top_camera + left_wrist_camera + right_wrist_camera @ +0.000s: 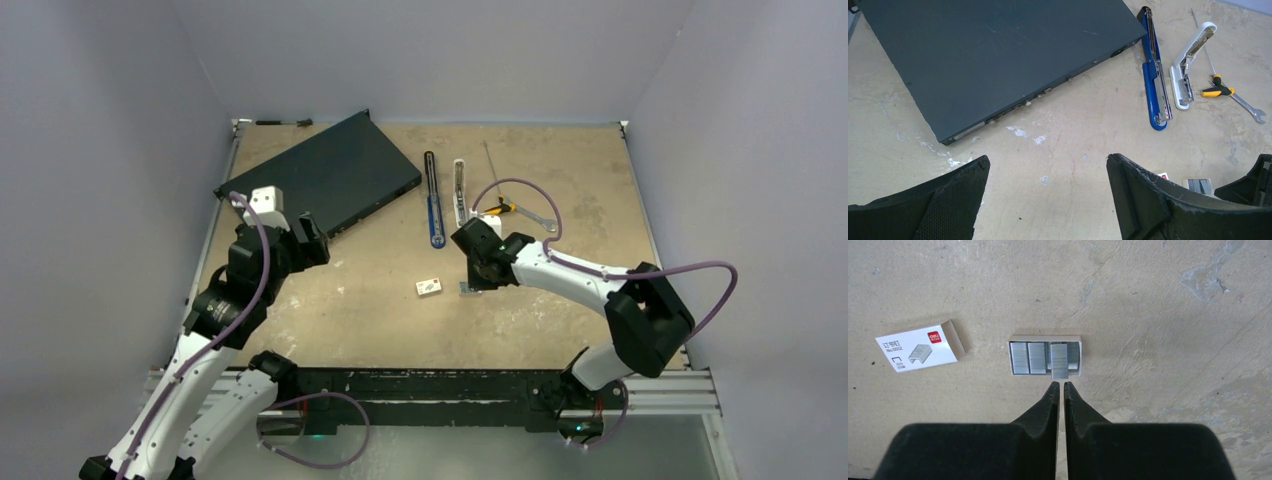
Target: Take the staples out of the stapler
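Observation:
Two staplers lie opened out at the table's far middle: a black-and-blue one (432, 200) (1154, 75) and a white-silver one (460, 192) (1188, 65). The staples (1045, 357) are silvery blocks lying in a small shallow grey tray (1045, 338); one strip (1059, 361) lies on top, overhanging the tray's near edge. My right gripper (1061, 385) (478, 272) hovers just short of that strip, its fingers nearly together with nothing between them. My left gripper (1048, 165) (308, 236) is open and empty over bare table at the left.
A small white staple box (920, 346) (429, 288) lies left of the tray. A large dark flat device (320, 180) (998, 55) fills the back left. A yellow-handled screwdriver (1217, 91) and a silver wrench (1248, 106) lie right of the white stapler.

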Controlling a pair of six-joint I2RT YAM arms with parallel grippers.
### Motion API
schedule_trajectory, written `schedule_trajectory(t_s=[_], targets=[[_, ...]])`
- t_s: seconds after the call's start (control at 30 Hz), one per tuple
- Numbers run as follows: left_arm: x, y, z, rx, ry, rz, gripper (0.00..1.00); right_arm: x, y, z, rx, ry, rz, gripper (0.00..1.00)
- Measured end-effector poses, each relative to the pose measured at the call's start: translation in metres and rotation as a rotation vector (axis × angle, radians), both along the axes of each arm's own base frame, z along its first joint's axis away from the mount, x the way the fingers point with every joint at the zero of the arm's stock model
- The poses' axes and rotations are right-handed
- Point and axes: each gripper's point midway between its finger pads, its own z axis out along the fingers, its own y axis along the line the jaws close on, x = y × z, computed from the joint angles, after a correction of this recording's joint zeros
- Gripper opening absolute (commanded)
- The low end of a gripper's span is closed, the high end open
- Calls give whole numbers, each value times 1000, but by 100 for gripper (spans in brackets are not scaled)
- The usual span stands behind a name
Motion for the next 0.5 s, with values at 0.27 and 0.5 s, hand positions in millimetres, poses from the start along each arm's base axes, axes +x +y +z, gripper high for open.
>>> schedule_trajectory(t_s=[0.27, 0.5], targets=[[0, -1, 0, -1, 2, -4, 86, -5, -1, -11, -21, 41, 10, 8], [0, -1, 0, -2, 3, -4, 86, -5, -1, -11, -24, 42, 15, 8]])
